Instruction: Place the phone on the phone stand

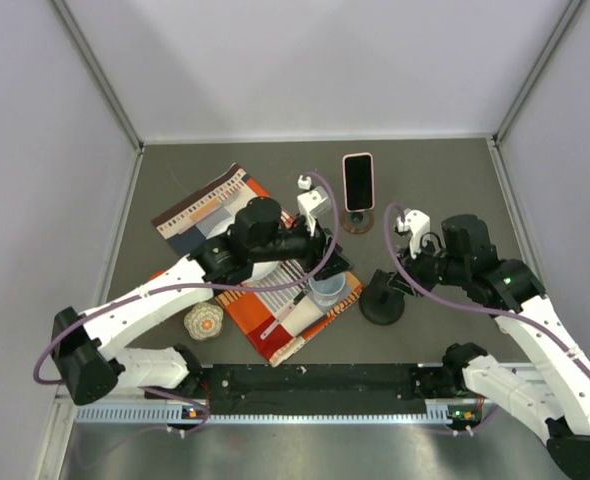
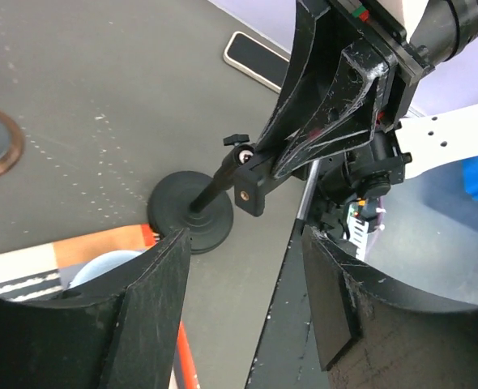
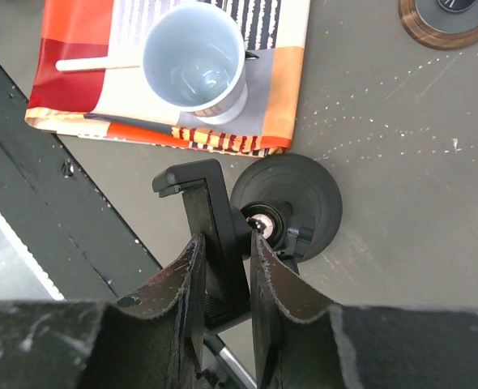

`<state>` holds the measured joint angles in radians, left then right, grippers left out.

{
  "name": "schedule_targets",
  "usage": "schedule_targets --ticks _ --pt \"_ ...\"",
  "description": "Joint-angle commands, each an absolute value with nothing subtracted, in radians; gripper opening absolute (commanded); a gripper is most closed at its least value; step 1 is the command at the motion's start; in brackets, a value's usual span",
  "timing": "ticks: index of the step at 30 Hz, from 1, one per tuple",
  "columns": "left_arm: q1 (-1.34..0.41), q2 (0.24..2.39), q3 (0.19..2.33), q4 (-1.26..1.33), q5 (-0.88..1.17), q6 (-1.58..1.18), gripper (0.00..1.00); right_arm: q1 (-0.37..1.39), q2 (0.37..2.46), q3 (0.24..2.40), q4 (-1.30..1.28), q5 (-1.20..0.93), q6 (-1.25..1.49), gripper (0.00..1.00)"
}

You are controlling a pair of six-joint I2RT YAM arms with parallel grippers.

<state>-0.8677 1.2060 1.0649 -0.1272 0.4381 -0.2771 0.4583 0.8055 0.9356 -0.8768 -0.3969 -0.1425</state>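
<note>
The phone (image 1: 358, 181), black with a pink case, is held up at the back of the table, on a stand with a round brown base (image 1: 357, 221). The black phone stand (image 1: 382, 300) stands on its round base right of the cloth. My right gripper (image 1: 407, 272) is shut on the stand's clamp plate (image 3: 211, 215), a finger on each side, above the base (image 3: 300, 198). My left gripper (image 1: 333, 262) is open and empty, hovering over the cloth's right edge. In the left wrist view its fingers (image 2: 154, 292) frame the stand (image 2: 192, 212).
A pale blue cup (image 1: 325, 290) with a white stick beside it sits on a striped orange cloth (image 1: 275, 305). A patterned ball (image 1: 203, 321) lies near the left. A flat dark slab with a pale rim (image 2: 255, 61) lies beyond the stand. A black rail (image 1: 315, 380) runs along the near edge.
</note>
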Motion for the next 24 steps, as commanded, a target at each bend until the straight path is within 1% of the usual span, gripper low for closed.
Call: schedule_targets --ticks 1,3,8,9,10,18,21,24 --pt "-0.928 1.253 1.111 -0.023 0.471 -0.347 0.63 0.48 0.767 0.946 -0.831 -0.362 -0.193 0.0" --pt "-0.951 1.291 1.126 -0.012 0.495 -0.328 0.66 0.486 0.773 0.948 -0.833 -0.365 -0.192 0.0" --pt "-0.999 1.394 1.167 -0.029 0.489 -0.273 0.66 0.488 0.782 0.948 -0.831 -0.382 -0.186 0.0" --pt "-1.0 1.407 1.175 -0.029 0.485 -0.265 0.65 0.488 0.784 0.948 -0.83 -0.38 -0.186 0.0" --pt "-1.0 1.419 1.18 -0.031 0.479 -0.264 0.61 0.491 0.784 0.948 -0.831 -0.377 -0.184 0.0" --pt "-1.0 1.502 1.204 -0.008 0.477 -0.247 0.55 0.491 0.784 0.953 -0.83 -0.371 -0.179 0.03" --pt "-1.0 1.519 1.204 -0.009 0.491 -0.258 0.49 0.491 0.787 0.957 -0.83 -0.358 -0.172 0.08" --pt "-1.0 1.526 1.192 0.034 0.495 -0.265 0.46 0.491 0.788 0.96 -0.83 -0.344 -0.161 0.15"
